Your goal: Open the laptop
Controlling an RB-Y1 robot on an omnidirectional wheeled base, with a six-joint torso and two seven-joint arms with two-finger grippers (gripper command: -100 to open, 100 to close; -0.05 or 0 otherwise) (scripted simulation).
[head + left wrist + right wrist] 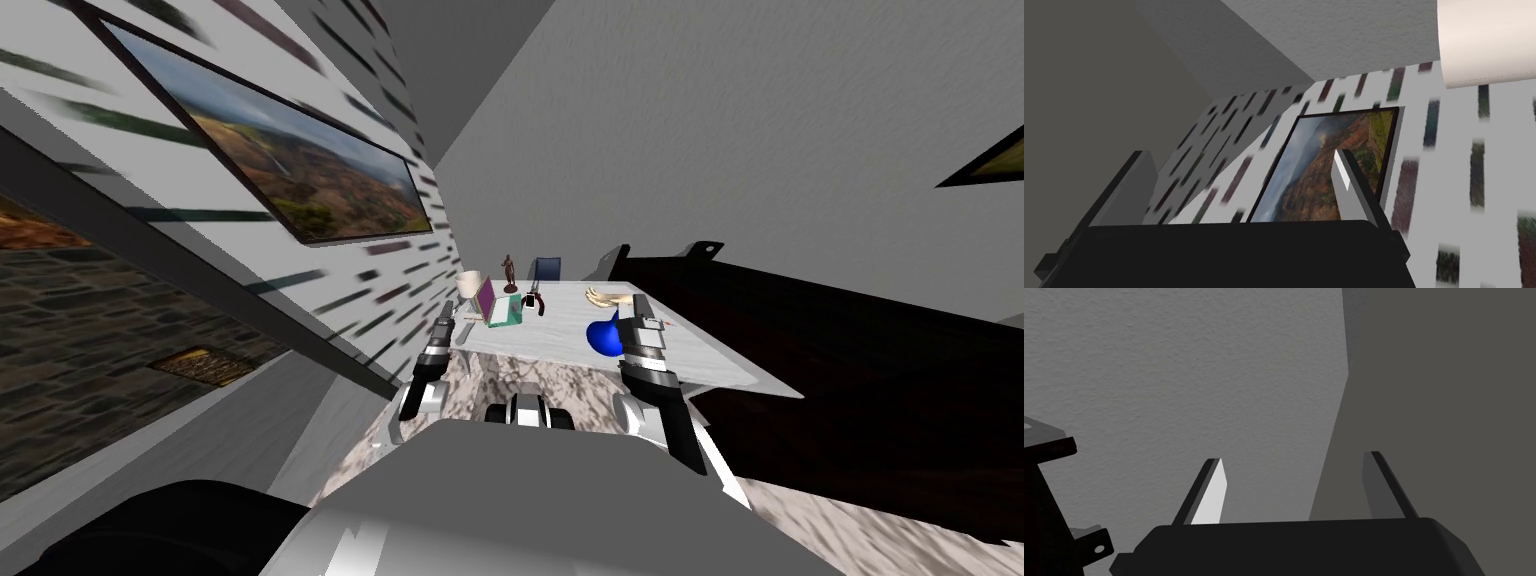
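Laptop (497, 306) sits on the pale table (730, 365), near the left claw (1240, 155), a little beyond it and on its inner side, and well apart from the right claw (1295, 457) across the tabletop. By my reading its purple panel already stands at a slant above a teal base with a pale patch, so the lid looks at least partly raised, though it is too small to tell how far. Neither claw touches it, so if more opening is wanted, the reach to the lid's edge and the lift both remain. Both claws are spread, each with 2 thin, flat, light grey blades on a dark boxy body, and nothing between them. The laptop reads as 2 slim, hard slabs joined along 1 edge. The table is flat and smooth with a faint marbled look, and the floor beneath has a stronger stone veining. A rounded, glossy blue object (603, 336) lies just beside the right claw, and a cream cone-like shade (470, 284) stands beyond the left claw.
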